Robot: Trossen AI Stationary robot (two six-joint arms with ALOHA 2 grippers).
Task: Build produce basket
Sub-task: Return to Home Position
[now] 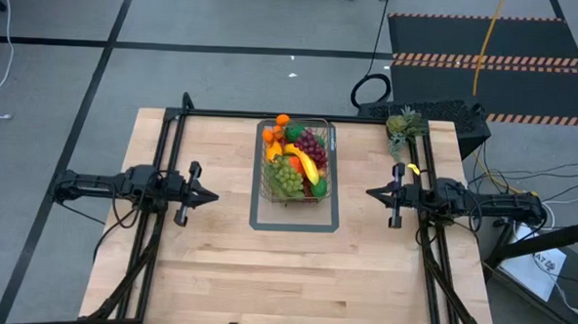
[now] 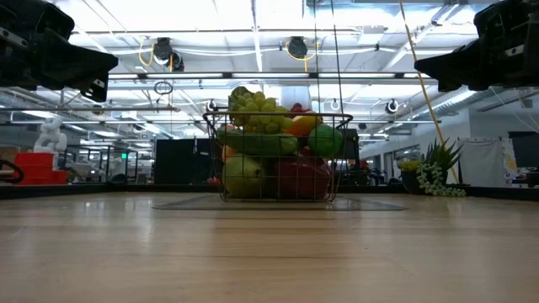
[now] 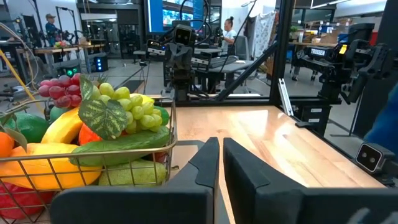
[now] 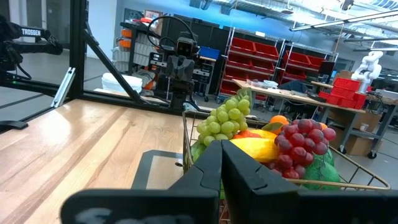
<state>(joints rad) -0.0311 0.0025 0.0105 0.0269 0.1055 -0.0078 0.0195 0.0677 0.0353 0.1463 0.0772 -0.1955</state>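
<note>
Hovering above the wooden table [image 1: 216, 276], the left gripper [image 1: 214, 196] sat at 9 o'clock from the basket [image 1: 330, 149], well apart from it. Its tip was aimed at the basket and its two fingers [image 3: 205, 162] were pressed almost together around nothing. The right gripper [image 1: 370, 193] mirrored it at 3 o'clock, also well clear, its fingers [image 4: 208, 165] drawn together and empty.

The wire basket stood toward 12 o'clock from the table's middle, inside the far half of a flat grey outline [image 1: 294, 227] marked on the wood. It was heaped with produce: green grapes [image 1: 286, 178] at its 6 o'clock end, purple grapes [image 1: 312, 143] toward 2 o'clock, a banana [image 1: 308, 167] between them, and an orange [image 1: 283, 120] at the 12 o'clock rim. Seen from table height, a cucumber [image 2: 261, 145] lay across the pile above a pear [image 2: 242, 178] and a red apple [image 2: 299, 178]. A spiky green plant [image 1: 405, 124] stood at the table's 1 o'clock corner.
</note>
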